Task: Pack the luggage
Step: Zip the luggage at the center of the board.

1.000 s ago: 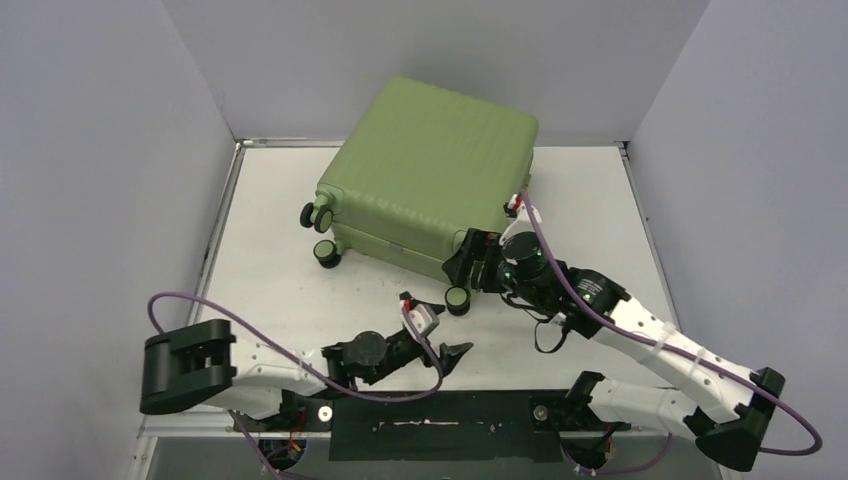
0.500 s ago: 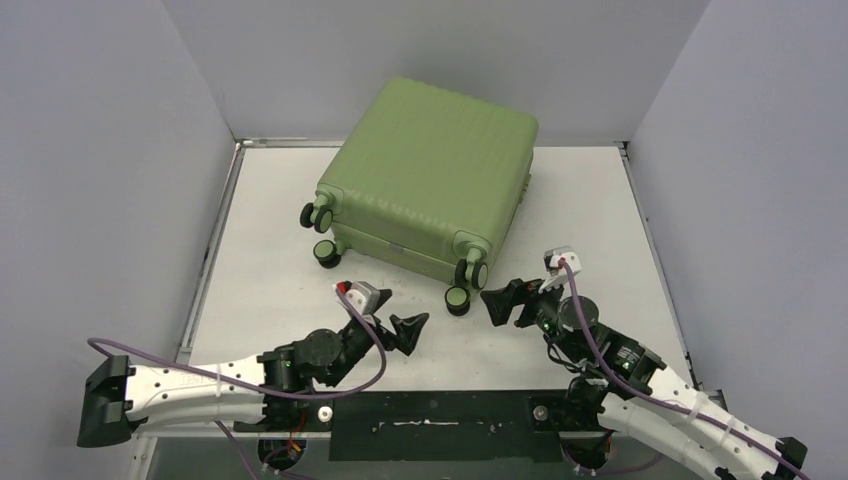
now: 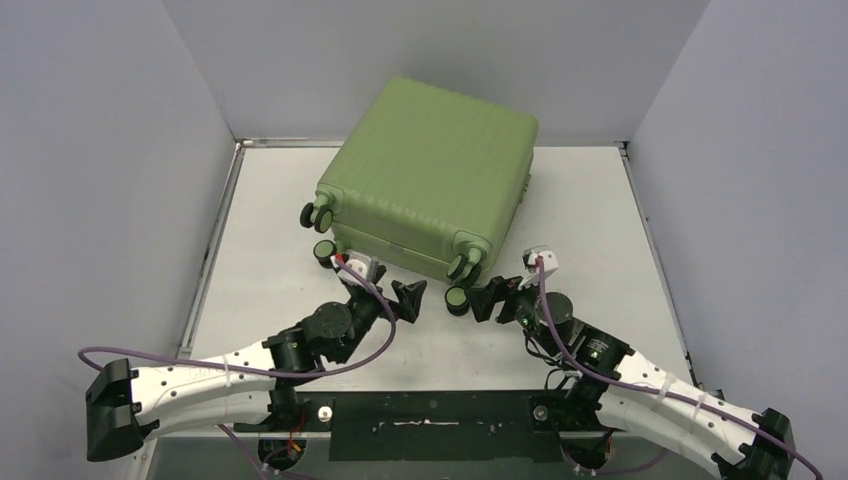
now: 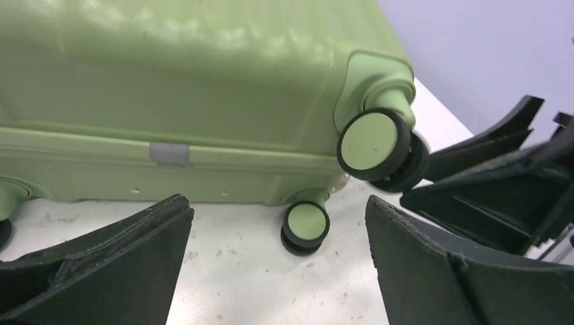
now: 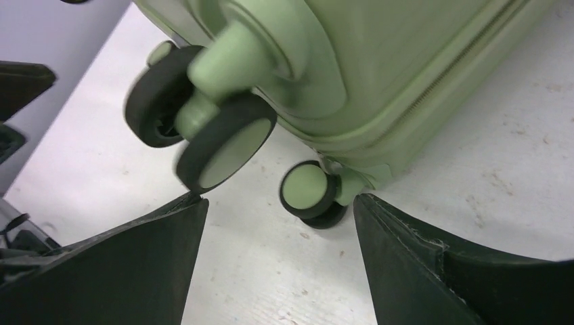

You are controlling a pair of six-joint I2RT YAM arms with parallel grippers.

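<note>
Green, stiff and slick-shelled, the shut luggage (image 3: 430,170) lies at the table's (image 3: 600,230) far middle, likely heavy, best gripped by its near corner wheels, where the left gripper (image 3: 408,299) and right gripper (image 3: 483,300) hover spread wide, empty.

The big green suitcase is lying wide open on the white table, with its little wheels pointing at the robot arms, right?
No, it is shut. The top external view shows the large light-green ribbed hard-shell suitcase with both halves closed together. It does lie on the white table, with its black-rimmed wheels pointing at the robot arms.
</note>
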